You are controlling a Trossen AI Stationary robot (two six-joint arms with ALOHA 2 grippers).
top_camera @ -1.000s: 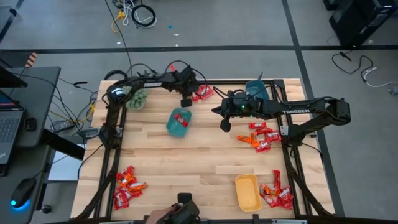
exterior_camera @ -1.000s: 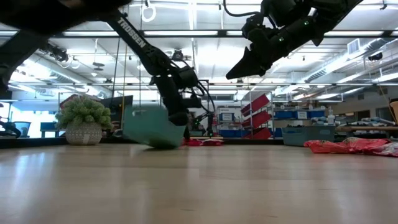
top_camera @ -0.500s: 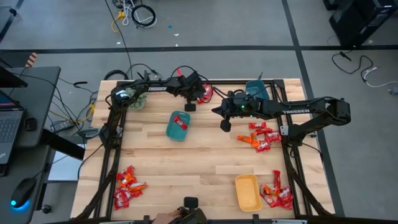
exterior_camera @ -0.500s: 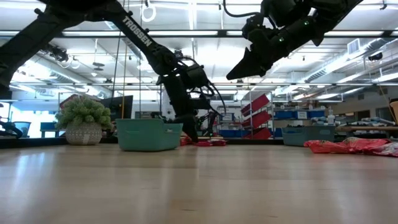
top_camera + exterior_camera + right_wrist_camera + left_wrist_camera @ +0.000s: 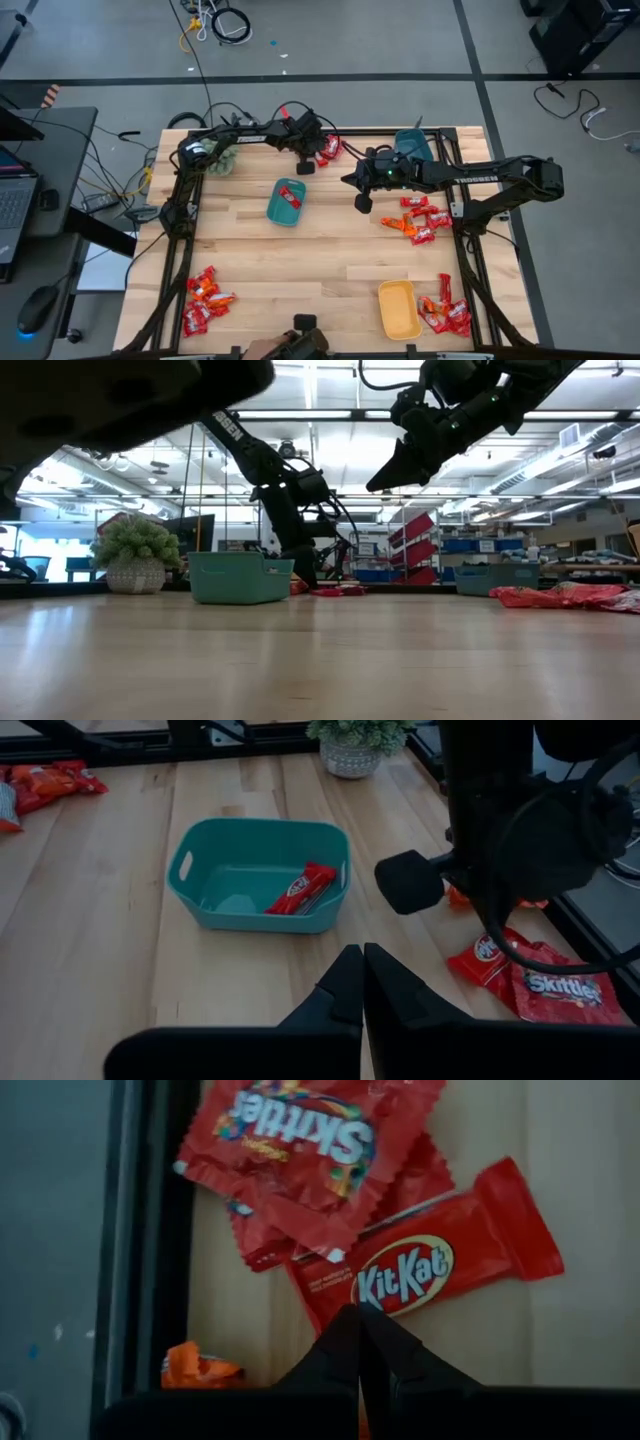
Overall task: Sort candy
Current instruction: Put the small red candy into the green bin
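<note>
Red candies lie in a small pile at the table's far edge: a Skittles packet and a KitKat bar, with an orange piece beside them. My left gripper, shut, slants down at the KitKat's near edge. The teal tray rests flat on the table with one red KitKat inside. My right gripper hangs shut and empty above the table, to the right of the tray. My left gripper's shut tips come slanting down from above at the KitKat wrapper's edge, next to its logo. Whether they touch the wrapper or stand just above it, I cannot tell. The bar lies flat on the table.
A blue tray stands at the far right and a yellow tray near the front right. More candy piles lie at the right, front right and front left. A potted plant sits far left.
The teal tray, tipped with one end off the table a second ago, has settled flat with the red candy inside it.
</note>
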